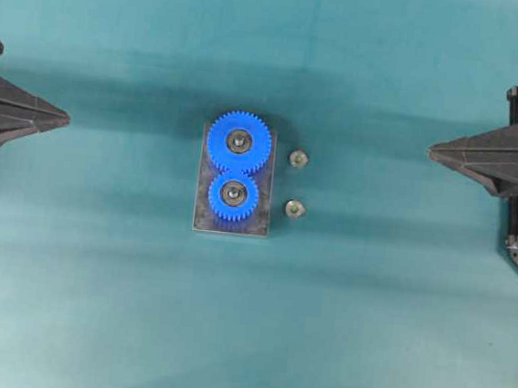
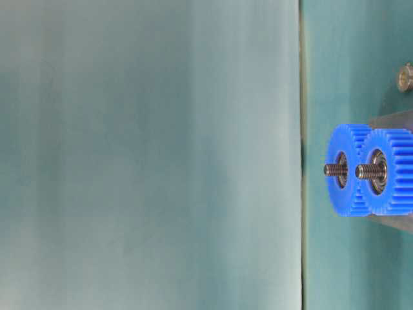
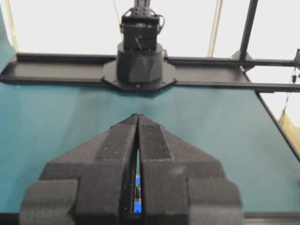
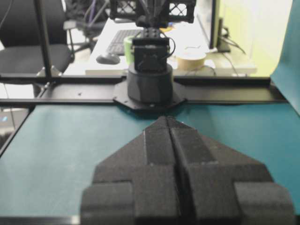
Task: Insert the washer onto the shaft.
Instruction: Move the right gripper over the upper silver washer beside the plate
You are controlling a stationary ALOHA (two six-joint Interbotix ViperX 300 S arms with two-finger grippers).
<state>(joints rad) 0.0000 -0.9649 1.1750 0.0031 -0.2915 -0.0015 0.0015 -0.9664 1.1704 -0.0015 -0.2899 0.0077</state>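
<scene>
While both arms wait at the tabletop point(image 1: 92, 306) edges | left tool point(image 1: 64, 119) and right tool point(image 1: 433, 152) pinched closed, empty | two washers point(image 1: 298, 158) lie just beside the blue gears point(image 1: 240, 143) and threaded shaft point(image 2: 333, 170) | small, stiff, likely light and slippery; best pinched across the rim.

A teal table point(image 1: 92, 306) fills the scene; beyond it stand a black office chair point(image 4: 21, 37) and cluttered desk point(image 4: 197, 58).
</scene>
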